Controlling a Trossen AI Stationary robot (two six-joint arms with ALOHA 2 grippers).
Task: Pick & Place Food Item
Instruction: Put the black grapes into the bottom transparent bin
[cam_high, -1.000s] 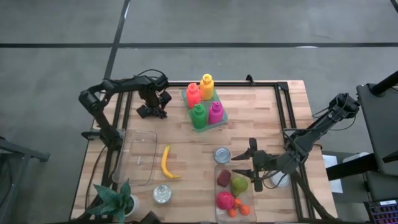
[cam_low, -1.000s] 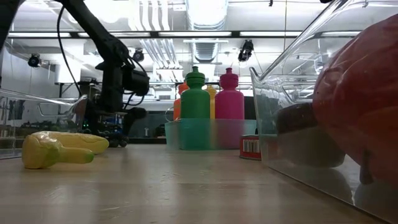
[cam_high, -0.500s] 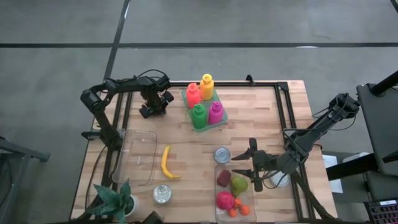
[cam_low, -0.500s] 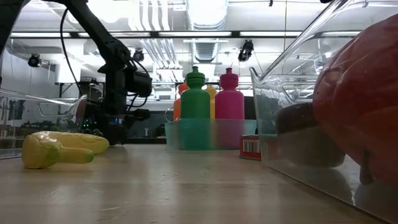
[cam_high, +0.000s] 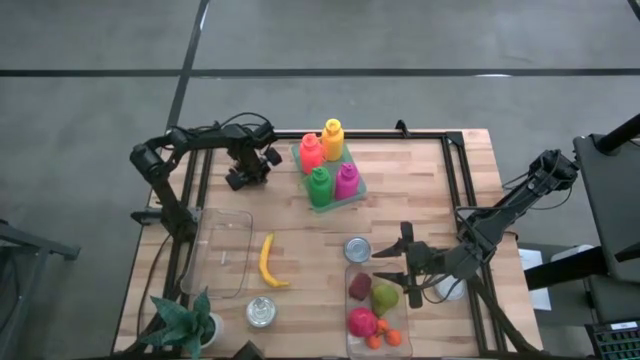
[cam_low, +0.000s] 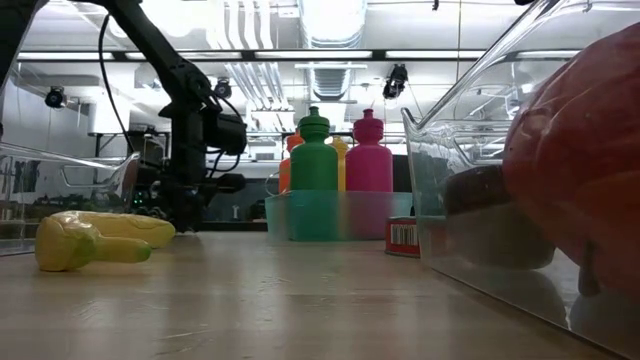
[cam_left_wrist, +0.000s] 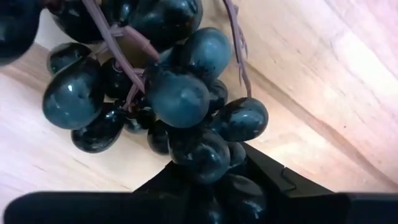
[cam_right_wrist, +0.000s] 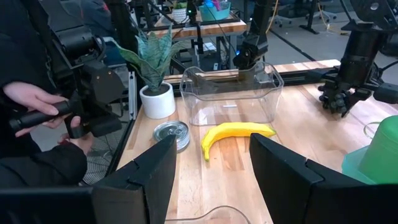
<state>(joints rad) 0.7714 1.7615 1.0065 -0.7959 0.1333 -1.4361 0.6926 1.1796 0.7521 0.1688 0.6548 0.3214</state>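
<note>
1. Fingers (cam_left_wrist: 273, 177) of the left gripper (cam_high: 243, 176) close around a bunch of grapes (cam_left_wrist: 168, 93) at the table's (cam_high: 420, 215) far left corner.
2. The grapes hide its fingertips; the contact itself cannot be made out.
3. The right gripper (cam_high: 400, 262) hovers above the fruit bin (cam_high: 350, 318), fingers partly apart, empty.

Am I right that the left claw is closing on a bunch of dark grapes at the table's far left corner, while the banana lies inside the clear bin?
Not quite. The banana lies on the bare table beside the clear bin, not in it; the high view shows this. The rest holds: the left claw is on the dark grapes at that corner.
</note>
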